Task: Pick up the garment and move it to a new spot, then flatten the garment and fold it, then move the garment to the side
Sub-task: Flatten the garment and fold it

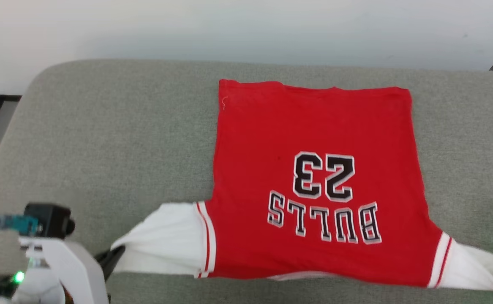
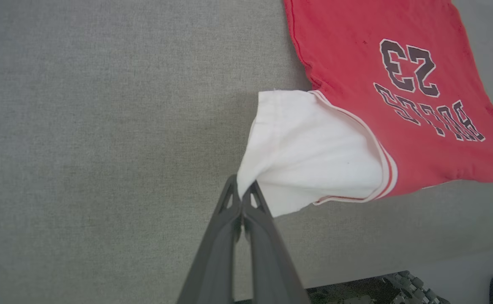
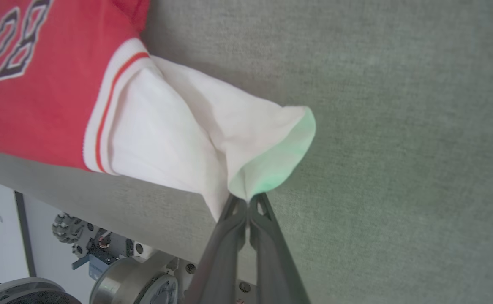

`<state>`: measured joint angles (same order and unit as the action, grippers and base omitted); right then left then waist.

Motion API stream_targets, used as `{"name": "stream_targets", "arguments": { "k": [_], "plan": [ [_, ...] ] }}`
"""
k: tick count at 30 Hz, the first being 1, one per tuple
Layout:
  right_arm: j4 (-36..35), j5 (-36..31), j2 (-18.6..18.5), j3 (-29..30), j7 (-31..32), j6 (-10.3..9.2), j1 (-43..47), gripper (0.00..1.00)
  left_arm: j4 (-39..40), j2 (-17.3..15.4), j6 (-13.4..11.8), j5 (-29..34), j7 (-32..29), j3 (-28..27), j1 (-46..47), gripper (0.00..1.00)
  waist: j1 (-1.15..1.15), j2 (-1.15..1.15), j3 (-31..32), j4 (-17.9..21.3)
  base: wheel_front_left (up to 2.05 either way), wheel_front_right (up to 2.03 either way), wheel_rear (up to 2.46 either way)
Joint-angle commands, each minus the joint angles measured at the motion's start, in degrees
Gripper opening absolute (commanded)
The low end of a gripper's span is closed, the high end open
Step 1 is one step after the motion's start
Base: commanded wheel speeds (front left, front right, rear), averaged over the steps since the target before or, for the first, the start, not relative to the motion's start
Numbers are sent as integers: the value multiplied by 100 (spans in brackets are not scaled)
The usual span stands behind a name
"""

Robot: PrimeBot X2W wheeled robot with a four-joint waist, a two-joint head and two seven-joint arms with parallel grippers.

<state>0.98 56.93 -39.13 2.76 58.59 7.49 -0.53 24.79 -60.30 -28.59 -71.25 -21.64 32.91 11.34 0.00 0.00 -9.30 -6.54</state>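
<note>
The garment, a red jersey with black "BULLS 23" lettering reading upside down, lies spread on the grey-green padded surface, its hem at the far side. Its white sleeves stretch out toward the near corners. My left gripper is shut on the edge of the left sleeve, its dark fingers just showing at the sleeve's end. My right gripper is shut on the cuff of the right sleeve, which is pulled taut and lifted a little off the surface. The garment body stays flat.
The padded surface's near edge runs just below the sleeves, with the robot's base under it. A white wall stands behind the far edge. Bare fabric lies left of the garment. My left arm's wrist camera sits at lower left.
</note>
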Motion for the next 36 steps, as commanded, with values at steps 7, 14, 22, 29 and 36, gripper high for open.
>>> {"name": "stream_targets", "arguments": {
  "k": [7,14,22,29,36],
  "plan": [
    [-419,-1084,417,464,-167,0,126,0,-56,93,-14,51,260,108,-374,0,0,0,-197,-49,0,0,0],
    [-12,-1896,896,81,-365,0,-258,0,-665,623,304,275,312,471,-110,0,0,0,-327,-102,0,0,0],
    [645,-2166,1163,-356,-429,0,-552,0,-1220,1056,577,437,344,705,153,0,0,0,-397,-151,0,0,0],
    [722,-2194,1149,-419,-359,0,-639,100,-1502,1284,699,453,435,794,184,0,0,0,-408,-130,0,0,0],
    [-103,-2027,992,17,216,-3,-511,100,-1585,1375,759,448,555,816,70,0,0,0,-385,-93,0,0,0]
  ]
}}
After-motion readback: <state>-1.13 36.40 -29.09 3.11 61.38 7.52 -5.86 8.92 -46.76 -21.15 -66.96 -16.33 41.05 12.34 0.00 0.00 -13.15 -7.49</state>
